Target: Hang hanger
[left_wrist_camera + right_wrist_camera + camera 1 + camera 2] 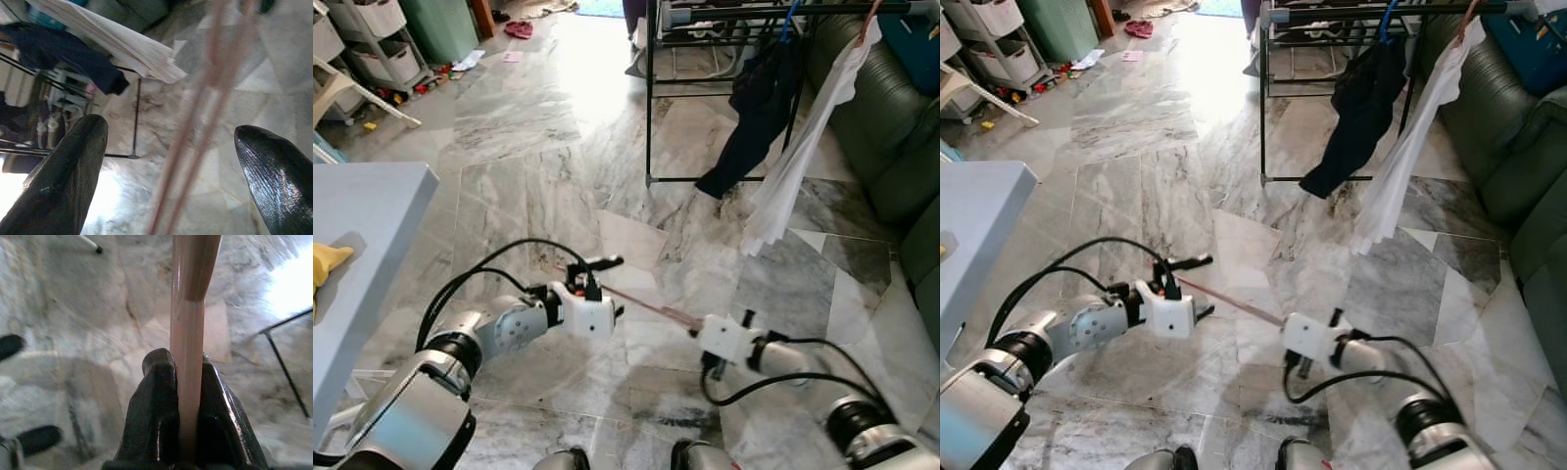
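1. The pink hanger (205, 112) is showing blurred in the left wrist view, its ends running past the edges.
2. The yellow cloth (325, 266) on the bench (372, 225) is being cut off by the edge.

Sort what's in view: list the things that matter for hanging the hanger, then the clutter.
For the job:
thin pink plastic hanger
right pincer, shut on the hanger
left pincer, open around it
black metal clothes rack

Just lying about:
dark navy garment
white shirt
green leather sofa
grey table
white storage drawers
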`<state>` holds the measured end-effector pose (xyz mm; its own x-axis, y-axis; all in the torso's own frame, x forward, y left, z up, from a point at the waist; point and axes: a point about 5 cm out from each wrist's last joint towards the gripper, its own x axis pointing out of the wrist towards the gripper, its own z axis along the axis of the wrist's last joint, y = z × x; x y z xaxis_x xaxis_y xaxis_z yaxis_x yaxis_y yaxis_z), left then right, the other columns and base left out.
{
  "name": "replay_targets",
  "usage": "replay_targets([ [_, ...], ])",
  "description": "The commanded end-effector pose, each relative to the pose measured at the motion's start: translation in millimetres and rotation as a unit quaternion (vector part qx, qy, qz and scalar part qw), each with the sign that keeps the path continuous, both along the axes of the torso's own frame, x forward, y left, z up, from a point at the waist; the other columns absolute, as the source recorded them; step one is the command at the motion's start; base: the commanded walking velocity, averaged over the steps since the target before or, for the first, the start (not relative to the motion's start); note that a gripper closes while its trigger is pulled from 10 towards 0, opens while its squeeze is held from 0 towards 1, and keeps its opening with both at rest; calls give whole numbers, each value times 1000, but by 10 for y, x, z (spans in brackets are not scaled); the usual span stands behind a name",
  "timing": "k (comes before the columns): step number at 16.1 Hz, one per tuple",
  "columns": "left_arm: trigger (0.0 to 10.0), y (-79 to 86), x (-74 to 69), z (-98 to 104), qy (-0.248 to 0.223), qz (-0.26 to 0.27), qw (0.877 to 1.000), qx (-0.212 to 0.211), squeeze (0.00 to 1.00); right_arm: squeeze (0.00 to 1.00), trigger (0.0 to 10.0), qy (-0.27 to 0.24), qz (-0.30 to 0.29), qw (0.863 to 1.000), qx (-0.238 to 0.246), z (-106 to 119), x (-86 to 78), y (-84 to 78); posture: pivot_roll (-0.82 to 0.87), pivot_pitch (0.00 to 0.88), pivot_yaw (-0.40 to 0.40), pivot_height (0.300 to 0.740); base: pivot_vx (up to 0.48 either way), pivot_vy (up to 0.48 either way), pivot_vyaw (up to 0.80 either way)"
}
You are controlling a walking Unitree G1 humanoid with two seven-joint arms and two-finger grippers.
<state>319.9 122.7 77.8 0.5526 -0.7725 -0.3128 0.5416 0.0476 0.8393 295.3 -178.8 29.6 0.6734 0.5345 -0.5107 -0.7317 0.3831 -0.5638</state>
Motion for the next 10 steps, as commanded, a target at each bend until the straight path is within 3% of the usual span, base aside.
replay_targets([
  [1, 10000, 80, -39, -70, 23, 0, 999, 22, 1000, 0, 0, -10, 6, 1000, -5, 53, 46, 18, -124, 152, 75, 740, 0, 0, 0],
  [5, 10000, 91, -126, -174, 69, -17, 997, 39, 1000, 0, 0, -37, -36, 998, -45, 204, 215, -151, -125, 156, 84, 740, 0, 0, 0],
  [8, 10000, 91, -14, -79, 62, 64, 995, -53, 1000, 0, 0, -22, -52, 997, -55, 99, 169, -141, -123, 156, 85, 740, 0, 0, 0],
  [10, 10000, 166, 98, -12, 66, 162, 974, -143, 1000, 0, 0, -9, -82, 996, -38, 9, 131, -99, -122, 156, 82, 740, 0, 0, 0],
])
